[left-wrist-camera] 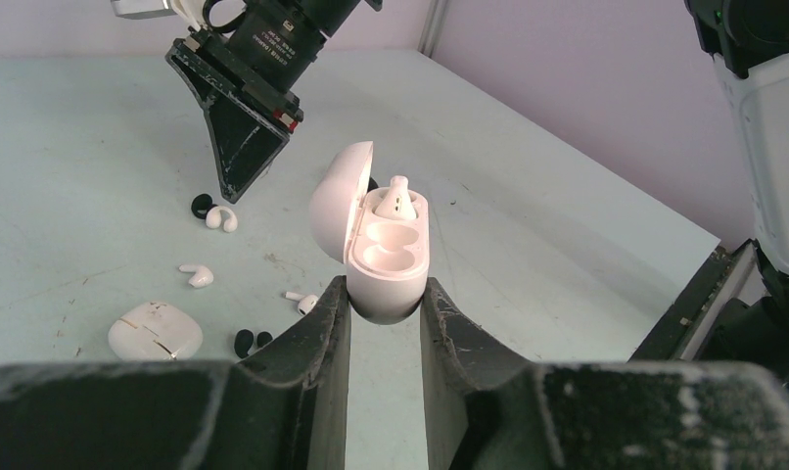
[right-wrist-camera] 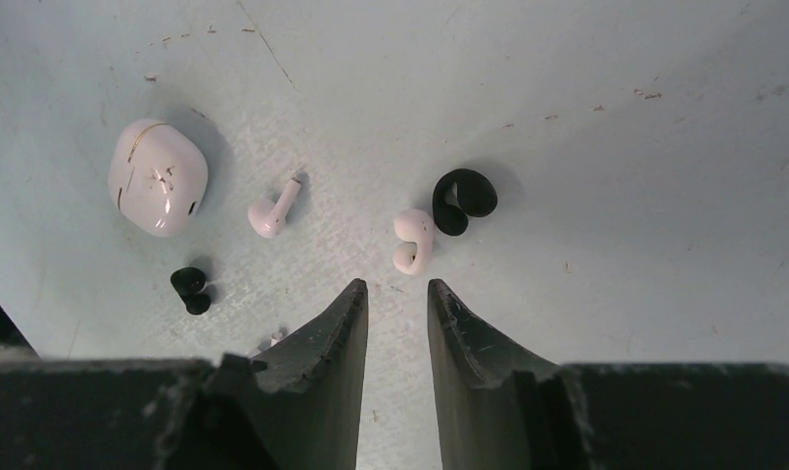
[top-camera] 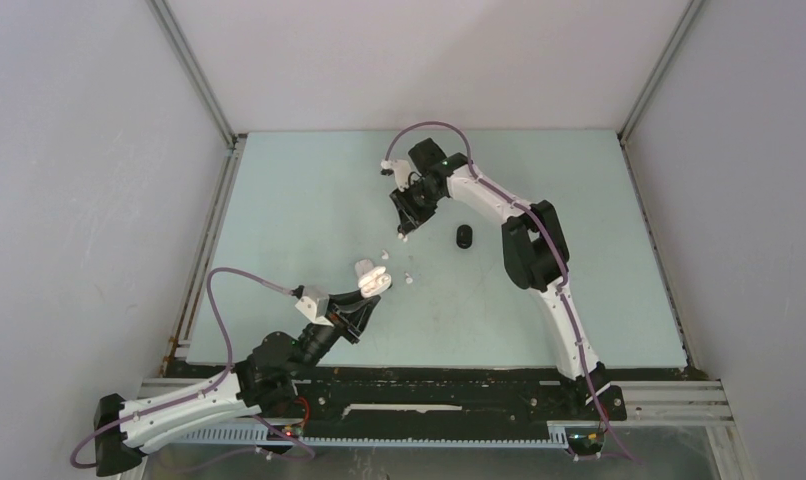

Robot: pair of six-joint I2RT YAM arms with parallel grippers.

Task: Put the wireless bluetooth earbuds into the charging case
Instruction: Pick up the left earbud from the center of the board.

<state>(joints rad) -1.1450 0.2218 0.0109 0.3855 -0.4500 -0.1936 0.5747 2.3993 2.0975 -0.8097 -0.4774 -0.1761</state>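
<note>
The left gripper [left-wrist-camera: 384, 289] is right up close. Its two black fingers [left-wrist-camera: 322, 338] squeeze the bottom of a white, rounded plastic charging case [left-wrist-camera: 389, 269]. The case is held upright, off the table, with its lid [left-wrist-camera: 334, 201] swung open to the left. One small white plastic earbud [left-wrist-camera: 395, 199] sits in the far cup of the case. The near cup [left-wrist-camera: 386, 257] shows its bare bottom.

The right gripper [right-wrist-camera: 395, 286] hangs low over the pale green table [right-wrist-camera: 616, 117]. Its two black fingers [right-wrist-camera: 337, 333] stand a little apart, with only table showing between them. It holds nothing.

Just past its fingertips lies a white curved earbud [right-wrist-camera: 413, 242]. A black curved earbud [right-wrist-camera: 462, 199] is just beside it. Further left is a white earbud with a short stem [right-wrist-camera: 273, 209]. Past that is a closed white rounded case [right-wrist-camera: 158, 176] with thin gold lines on its top. A small black earbud [right-wrist-camera: 190, 290] lies near the left finger.

From above, a black oval case [top-camera: 464, 236] lies on the table just to the right of the right gripper. The held white case is well apart from it, nearer the arm bases.
</note>
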